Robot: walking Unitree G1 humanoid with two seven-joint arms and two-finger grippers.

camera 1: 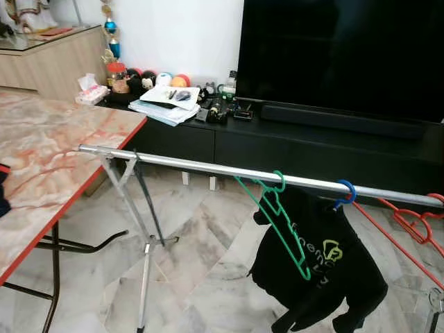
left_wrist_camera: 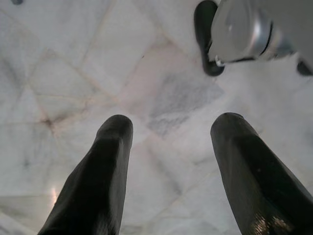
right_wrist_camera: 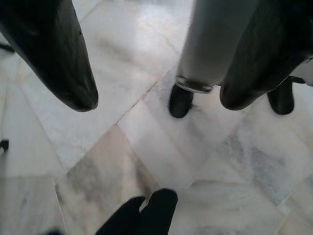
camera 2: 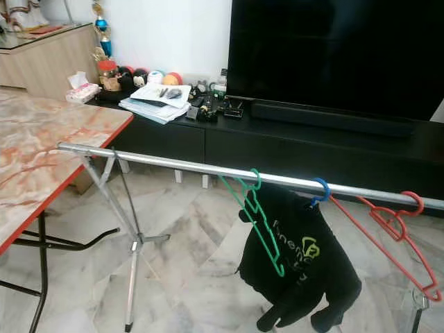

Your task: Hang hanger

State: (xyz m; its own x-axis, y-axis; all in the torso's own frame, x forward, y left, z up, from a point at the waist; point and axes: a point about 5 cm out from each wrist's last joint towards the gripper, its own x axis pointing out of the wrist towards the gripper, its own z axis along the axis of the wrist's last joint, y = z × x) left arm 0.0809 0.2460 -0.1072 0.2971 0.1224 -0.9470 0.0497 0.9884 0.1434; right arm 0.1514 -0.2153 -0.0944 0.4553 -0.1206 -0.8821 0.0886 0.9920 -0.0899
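Observation:
A silver rail of a drying rack runs across the room before me. A bare green hanger hangs on it near the middle. Beside it a blue-hooked hanger carries a black garment. A red hanger hangs further right. My left gripper hangs open over the marble floor with nothing between its fingers. My right gripper is open as well, pointing down at the floor near a rack leg.
A marble-topped folding table with a red edge stands at the left. A black TV console with a large TV and clutter lines the back wall. The rack's tripod leg stands on the marble floor.

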